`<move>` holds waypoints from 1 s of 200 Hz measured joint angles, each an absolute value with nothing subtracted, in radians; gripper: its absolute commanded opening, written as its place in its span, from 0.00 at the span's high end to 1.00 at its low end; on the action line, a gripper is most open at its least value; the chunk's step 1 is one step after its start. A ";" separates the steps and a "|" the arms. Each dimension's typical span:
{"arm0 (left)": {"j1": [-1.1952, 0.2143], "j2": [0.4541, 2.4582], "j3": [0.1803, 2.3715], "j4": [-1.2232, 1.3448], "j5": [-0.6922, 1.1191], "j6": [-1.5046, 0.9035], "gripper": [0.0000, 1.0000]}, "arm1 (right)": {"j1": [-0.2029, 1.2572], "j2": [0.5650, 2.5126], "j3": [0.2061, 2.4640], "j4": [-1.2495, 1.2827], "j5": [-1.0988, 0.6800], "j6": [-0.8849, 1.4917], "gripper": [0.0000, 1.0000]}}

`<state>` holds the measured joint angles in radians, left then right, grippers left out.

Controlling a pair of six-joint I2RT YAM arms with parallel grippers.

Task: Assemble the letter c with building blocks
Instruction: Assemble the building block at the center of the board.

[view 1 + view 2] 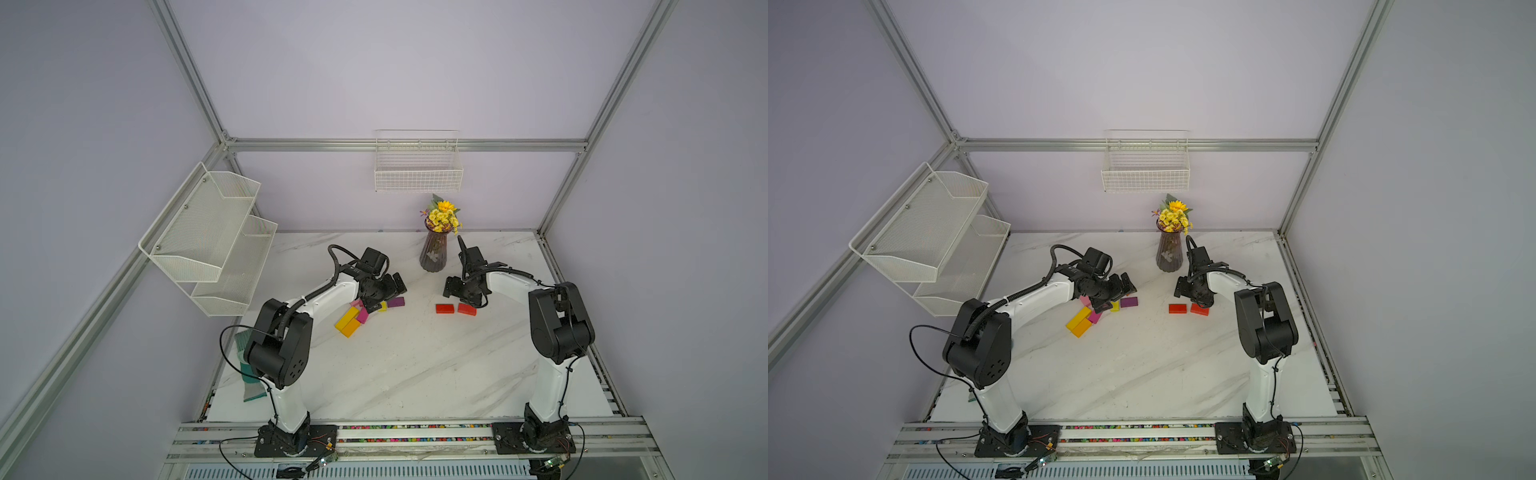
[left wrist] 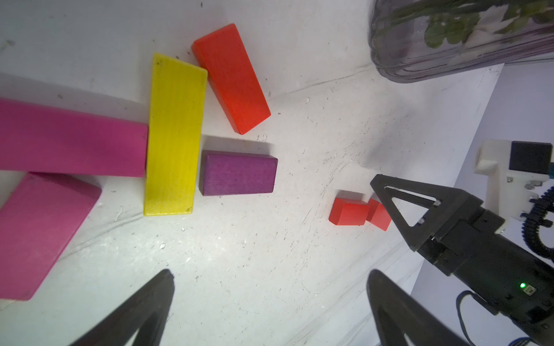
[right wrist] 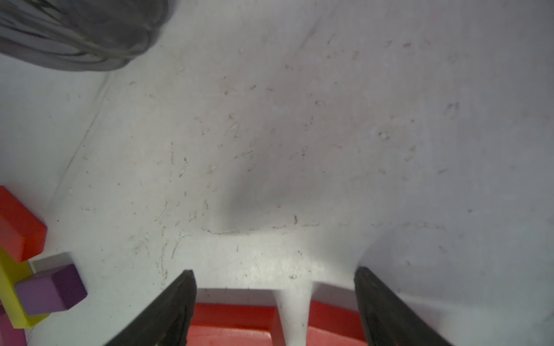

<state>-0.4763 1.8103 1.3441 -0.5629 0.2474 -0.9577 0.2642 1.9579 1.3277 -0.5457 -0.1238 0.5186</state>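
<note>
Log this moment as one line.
left gripper: open, near purple block | right gripper: open, above two red blocks | C: not assembled

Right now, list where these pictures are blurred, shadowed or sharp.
Right wrist view: soft all over, the vase smeared, a dim shadow on the table. Left wrist view: sharp, the purple block casts a short shadow. Both top views: even light, red blocks tiny.

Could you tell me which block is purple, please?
The short purple block beside a yellow block, facing the two red blocks; the rest are yellow, orange, pink or red.
</note>
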 measured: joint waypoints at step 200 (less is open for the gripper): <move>-0.476 1.810 1.345 -0.563 0.258 -0.950 0.00 | 0.169 1.753 1.171 -0.568 -0.157 0.588 0.11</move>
<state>-0.4763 1.8103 1.3449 -0.5629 0.2584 -0.9497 0.1692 1.7531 1.1706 -0.5678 -0.1574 0.5877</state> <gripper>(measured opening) 0.998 0.881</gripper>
